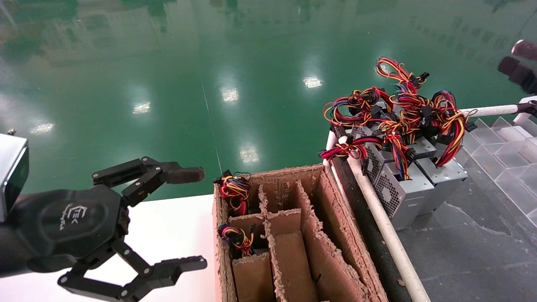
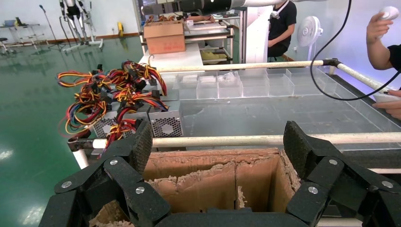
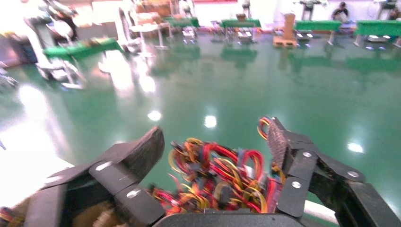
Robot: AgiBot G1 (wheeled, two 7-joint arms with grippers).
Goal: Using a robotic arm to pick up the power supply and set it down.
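Several silver-grey power supplies point(image 1: 403, 193) stand in a row on a grey surface at the right, under a tangle of red, yellow and black wires point(image 1: 398, 109). My left gripper point(image 1: 201, 217) hangs open over the white table, left of the cardboard box, holding nothing. In the left wrist view its open fingers point(image 2: 217, 137) frame the box's compartments, and a power supply point(image 2: 165, 124) stands beyond the rail. My right gripper point(image 1: 518, 58) shows as a blur at the far right edge. In the right wrist view it point(image 3: 216, 132) is partly open and empty, with the wires point(image 3: 213, 175) in view between its fingers.
A brown cardboard divider box point(image 1: 331, 235) stands in the middle, with wire bundles point(image 1: 235, 191) poking from its left compartments. A white pipe rail point(image 1: 377, 209) runs between the box and the grey surface. Clear plastic trays point(image 1: 503, 147) lie at the far right. A person's hands point(image 2: 383, 28) hold controllers.
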